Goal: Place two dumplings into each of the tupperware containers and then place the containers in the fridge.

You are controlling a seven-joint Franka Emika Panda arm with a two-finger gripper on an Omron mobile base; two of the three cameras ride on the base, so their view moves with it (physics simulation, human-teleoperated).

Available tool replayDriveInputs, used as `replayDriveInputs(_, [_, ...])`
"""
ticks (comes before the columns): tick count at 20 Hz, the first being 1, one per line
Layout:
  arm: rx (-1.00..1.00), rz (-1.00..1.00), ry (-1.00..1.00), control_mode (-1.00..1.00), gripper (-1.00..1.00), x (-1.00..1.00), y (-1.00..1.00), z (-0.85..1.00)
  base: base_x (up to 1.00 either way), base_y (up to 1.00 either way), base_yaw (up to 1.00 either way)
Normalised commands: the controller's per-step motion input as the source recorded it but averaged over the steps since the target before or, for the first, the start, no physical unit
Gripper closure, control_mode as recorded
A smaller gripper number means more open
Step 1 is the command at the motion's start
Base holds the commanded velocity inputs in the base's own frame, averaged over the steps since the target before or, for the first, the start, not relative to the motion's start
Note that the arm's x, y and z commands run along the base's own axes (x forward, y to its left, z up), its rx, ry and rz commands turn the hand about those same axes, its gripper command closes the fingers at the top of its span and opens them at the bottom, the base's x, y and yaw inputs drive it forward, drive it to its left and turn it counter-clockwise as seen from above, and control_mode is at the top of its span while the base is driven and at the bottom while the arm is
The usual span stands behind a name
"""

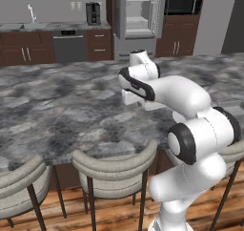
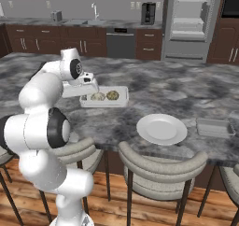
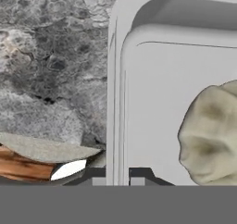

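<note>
The end effector (image 2: 89, 90) sits low over the grey marbled stone counter (image 2: 158, 87), its two dark fingers drawn together on the left rim of a shallow rectangular container of translucent whitish plastic (image 2: 120, 99) — the hand view shows that rim (image 3: 115, 102) running straight down between the fingertips. Inside this container lie two small pale beige, rounded dumplings (image 2: 98, 96), side by side (the second one (image 2: 112, 95) looks slightly darker on top); one of them bulks large at the right of the hand view (image 3: 210, 135). A second shallow container of the same greyish plastic (image 2: 214, 127) rests well apart, near the counter's right end, and I cannot tell what it holds. Between the two stands a round white plate (image 2: 161, 129), close to the counter's front edge. Across the kitchen the tall silver-grey steel fridge (image 2: 190, 22) stands with its pale shelves showing — its doors open
</note>
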Motion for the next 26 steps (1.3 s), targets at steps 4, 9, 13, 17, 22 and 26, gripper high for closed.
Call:
replayDriveInputs(4, [-0.03,0.1,0.0,-1.0,1.0,-0.51,-0.2,0.31,0.0,0.0,0.0])
replayDriveInputs(9, [-0.01,0.34,0.0,-1.0,1.0,-0.3,-0.11,0.15,0.0,0.0,0.0])
replayDriveInputs(13, [0.0,0.48,0.0,-1.0,1.0,0.0,-0.28,0.03,0.0,0.0,0.0])
replayDriveInputs(17, [0.0,0.32,0.0,-1.0,1.0,0.0,-0.18,0.14,0.0,0.0,0.0])
replayDriveInputs(22, [0.0,0.19,0.0,-1.0,1.0,0.0,-0.08,0.2,0.0,0.0,0.0])
replayDriveInputs(26, [0.0,0.13,0.0,-1.0,1.0,0.0,-0.63,0.03,0.0,0.0,0.0])
